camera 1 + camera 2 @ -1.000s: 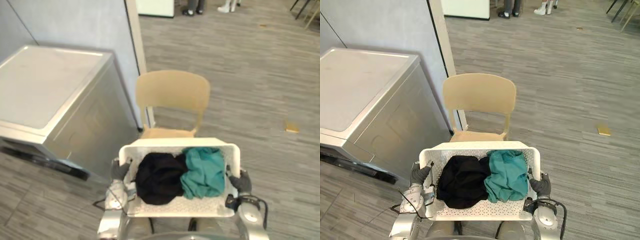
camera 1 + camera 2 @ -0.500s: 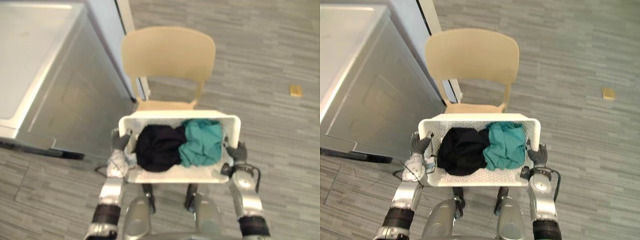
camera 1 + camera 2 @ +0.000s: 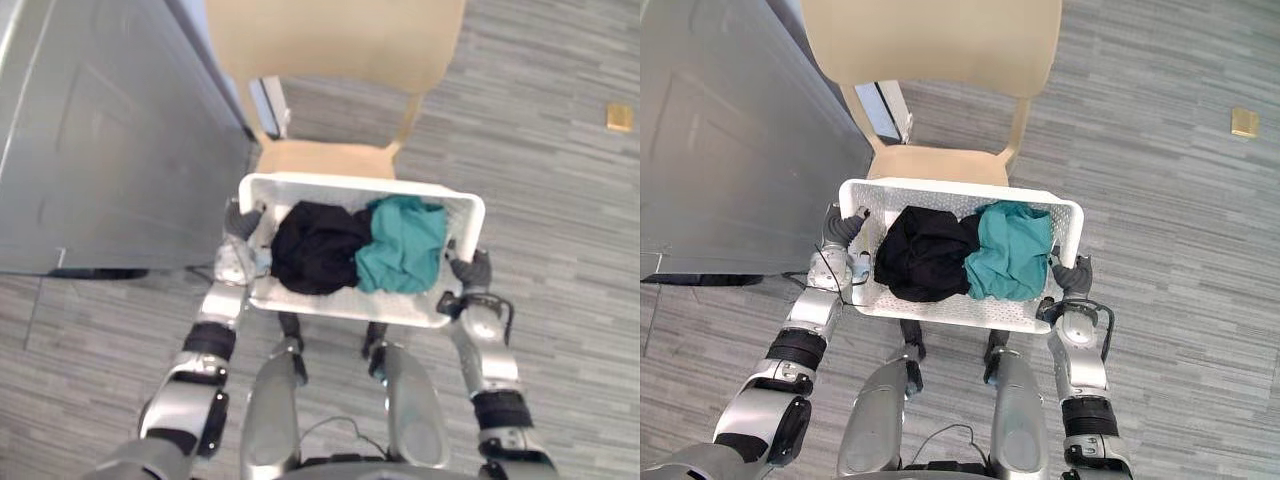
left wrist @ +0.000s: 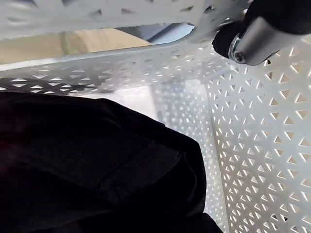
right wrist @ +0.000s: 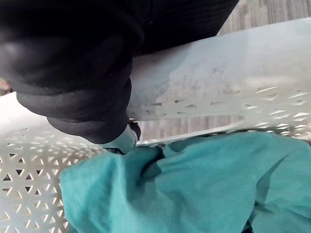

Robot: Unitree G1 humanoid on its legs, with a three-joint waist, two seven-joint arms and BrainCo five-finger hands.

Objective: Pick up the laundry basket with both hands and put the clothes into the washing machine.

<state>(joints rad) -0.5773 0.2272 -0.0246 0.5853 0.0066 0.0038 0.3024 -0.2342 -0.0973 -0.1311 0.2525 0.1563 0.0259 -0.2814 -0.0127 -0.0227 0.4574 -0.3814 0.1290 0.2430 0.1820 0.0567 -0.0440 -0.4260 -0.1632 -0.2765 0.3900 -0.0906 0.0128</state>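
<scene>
The laundry basket [image 3: 960, 188] is being held between both hands, just before the chair [image 3: 940, 160] seat. The left hand [image 3: 840, 232] is curling its fingers over the basket's left end, and the right hand [image 3: 1075, 275] over its right end. Black clothes [image 3: 925, 255] and teal clothes [image 3: 1010, 250] are lying inside, with the washing machine [image 3: 730, 130] standing at left.

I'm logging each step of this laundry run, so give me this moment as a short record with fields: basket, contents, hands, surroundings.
basket: white perforated laundry basket, held at both ends
contents: black garment on the robot's left, teal garment on its right, touching
left hand: curled round the basket's left rim
right hand: curled round its right rim
beyond basket: beige chair
washing machine: silver-grey, to the robot's left
clothes loaded: not yet
</scene>
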